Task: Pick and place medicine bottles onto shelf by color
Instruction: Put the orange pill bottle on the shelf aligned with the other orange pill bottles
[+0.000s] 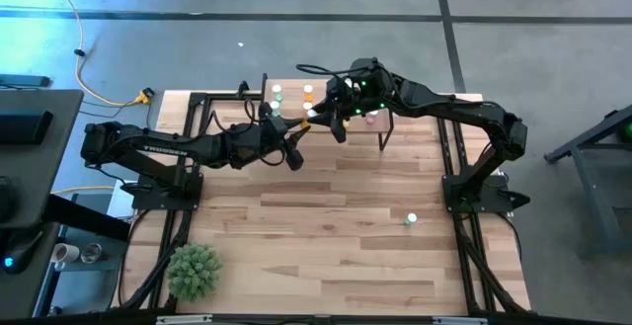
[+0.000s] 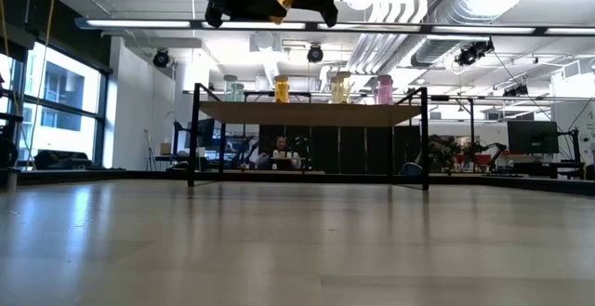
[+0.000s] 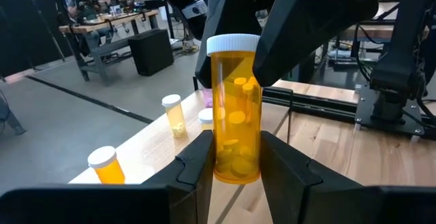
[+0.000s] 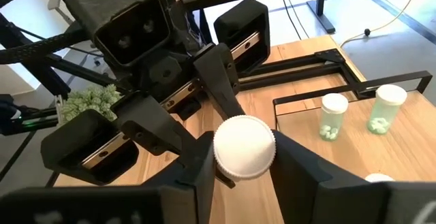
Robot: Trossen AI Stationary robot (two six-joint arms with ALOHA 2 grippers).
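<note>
Orange translucent white-capped medicine bottle (image 3: 236,108) stands upright, body clamped in the left gripper (image 3: 235,159), while the right gripper (image 4: 244,157) half-closed straddles its cap from above.

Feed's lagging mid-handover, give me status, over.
Left tool shut on orange bottle, aloft near shelf. Right tool around its cap. Nothing in the way.

In the high view, the orange bottle (image 1: 310,114) between the two pincers is almost wholly covered by the arms. On the shelf (image 1: 380,127), the pink bottle (image 1: 371,119) shows only partly under the right arm. The low view cuts both arms at the top edge. In the right wrist view, the white cap (image 4: 244,146) hides the bottle's body.
</note>
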